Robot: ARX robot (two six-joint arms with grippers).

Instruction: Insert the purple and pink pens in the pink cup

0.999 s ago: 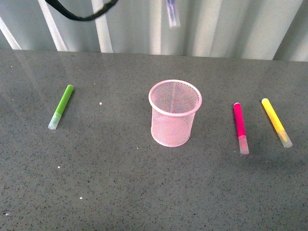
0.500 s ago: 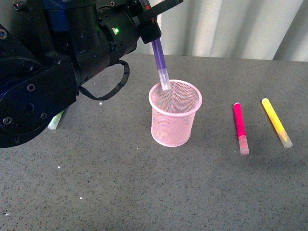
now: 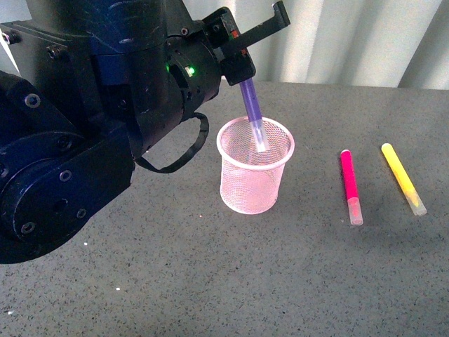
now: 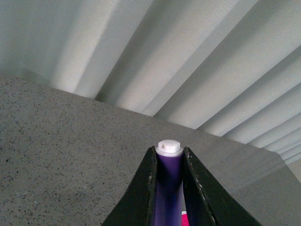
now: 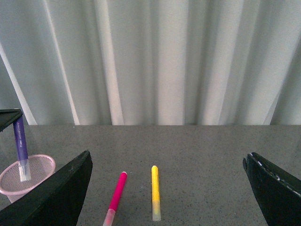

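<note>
My left gripper (image 3: 242, 60) is shut on the purple pen (image 3: 251, 105) and holds it nearly upright, clear cap down, with the cap inside the mouth of the pink cup (image 3: 254, 168). In the left wrist view the purple pen (image 4: 168, 179) sits between the two black fingers, white end showing. The pink pen (image 3: 350, 184) lies flat on the table right of the cup. My right gripper (image 5: 167, 188) is open and empty; its view shows the pink pen (image 5: 115, 195), the cup (image 5: 27, 173) and the purple pen (image 5: 20, 147).
A yellow marker (image 3: 402, 177) lies right of the pink pen, also in the right wrist view (image 5: 155, 190). The left arm's bulk (image 3: 84, 119) fills the left of the front view. The grey speckled table (image 3: 280, 281) ends at a pleated white curtain (image 3: 337, 35).
My left arm has come further in from the left. The purple pen has moved right and down, its cap now inside the cup's mouth. The lime-green marker is now hidden behind the arm.
</note>
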